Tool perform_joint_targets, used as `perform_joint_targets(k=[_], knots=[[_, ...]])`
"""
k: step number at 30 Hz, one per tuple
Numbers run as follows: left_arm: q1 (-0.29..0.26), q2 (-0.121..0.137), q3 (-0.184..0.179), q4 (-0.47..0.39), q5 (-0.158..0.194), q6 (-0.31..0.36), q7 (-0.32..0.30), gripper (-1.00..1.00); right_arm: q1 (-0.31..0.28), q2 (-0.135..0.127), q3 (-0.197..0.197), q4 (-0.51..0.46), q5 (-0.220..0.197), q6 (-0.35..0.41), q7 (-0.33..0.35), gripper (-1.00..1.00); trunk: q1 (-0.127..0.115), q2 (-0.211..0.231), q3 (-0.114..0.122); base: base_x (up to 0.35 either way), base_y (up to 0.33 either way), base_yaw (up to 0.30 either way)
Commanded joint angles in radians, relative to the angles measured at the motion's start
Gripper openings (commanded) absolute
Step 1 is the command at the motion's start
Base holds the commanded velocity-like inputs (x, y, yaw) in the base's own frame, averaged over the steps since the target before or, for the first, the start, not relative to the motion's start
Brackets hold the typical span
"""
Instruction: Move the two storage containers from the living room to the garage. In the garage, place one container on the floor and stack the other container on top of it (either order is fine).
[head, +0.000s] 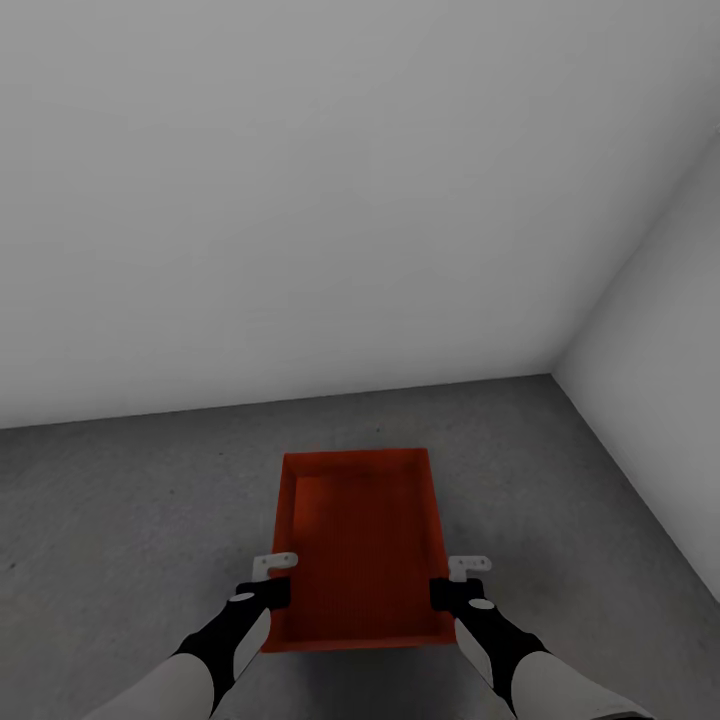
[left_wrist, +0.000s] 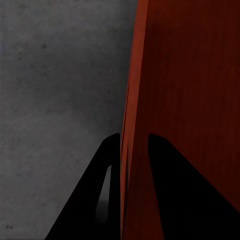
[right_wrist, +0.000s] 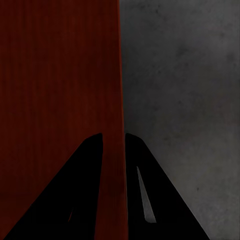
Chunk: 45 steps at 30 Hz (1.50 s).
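The left hand (head: 272, 578) pinches the left long wall of an orange-red storage container (head: 360, 545), one finger inside and one outside; the right hand (head: 458, 580) clamps the right wall likewise (both wrist views show the wall between the fingers). The bin hangs level over the dark grey garage floor (head: 120, 520), near the corner of two white walls (head: 300, 200). I judge that setting down comes next; no second container is in sight.

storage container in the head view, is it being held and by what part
Yes. Both grippers hold the storage container by its long side walls near the close end: the left gripper and the right gripper each straddle a wall, above the floor.
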Motion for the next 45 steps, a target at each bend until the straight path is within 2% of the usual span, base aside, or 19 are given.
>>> perform_joint_targets(k=[1,20,45], knots=[[-0.001,0.029,0.021,-0.006,-0.012,-0.014,0.026,-1.0,0.0,-0.007,-0.012,0.003,-0.01,-0.003,-0.008,-1.0,0.0,-0.001,-0.002,0.0,0.0,0.0],[0.0,0.029,0.021,-0.006,-0.012,-0.014,0.026,-1.0,0.0,-0.008,-0.012,0.003,-0.01,-0.004,-0.008,-1.0,0.0,-0.001,-0.029,0.0,0.0,0.0],[0.0,0.028,0.021,-0.002,-0.014,-0.014,0.025,-1.0,0.0,-0.009,-0.01,0.003,-0.01,-0.004,-0.008,-1.0,0.0,-0.001,-0.031,0.066,0.0,0.0]])
